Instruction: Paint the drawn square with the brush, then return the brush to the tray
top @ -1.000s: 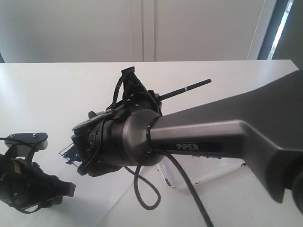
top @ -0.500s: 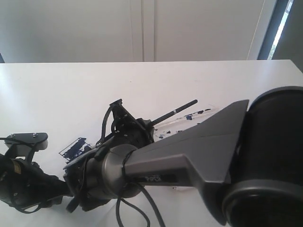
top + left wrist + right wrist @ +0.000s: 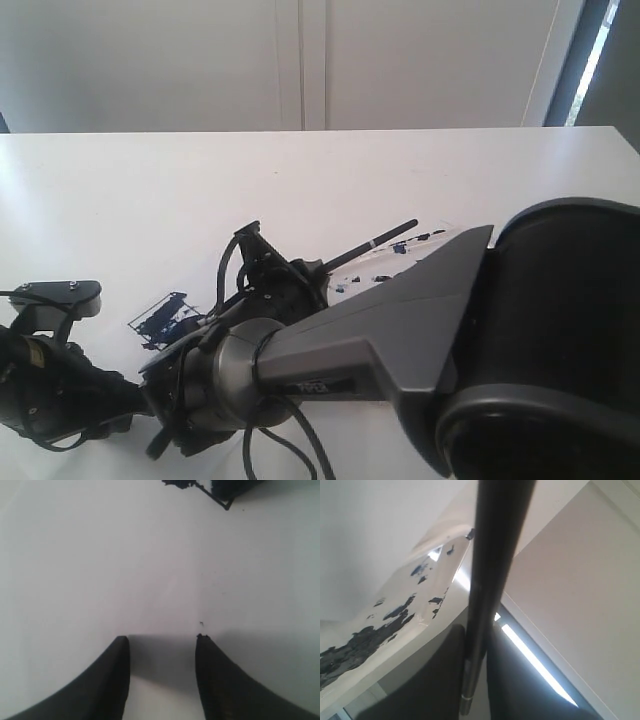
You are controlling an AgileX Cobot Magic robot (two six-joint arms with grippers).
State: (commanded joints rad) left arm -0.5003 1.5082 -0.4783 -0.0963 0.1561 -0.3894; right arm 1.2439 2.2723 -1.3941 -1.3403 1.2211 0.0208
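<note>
Black brush (image 3: 373, 242), white band | right end effector (image 3: 473, 667) gripping it | left end effector (image 3: 161, 640) parted

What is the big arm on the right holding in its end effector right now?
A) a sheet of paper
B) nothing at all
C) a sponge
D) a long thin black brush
D: in the right wrist view the right end effector is clamped on the brush, and the exterior view shows the brush's black handle sticking out beyond it.

White lettering (image 3: 310, 385) on the right arm (image 3: 400, 320) is unreadable.
</note>
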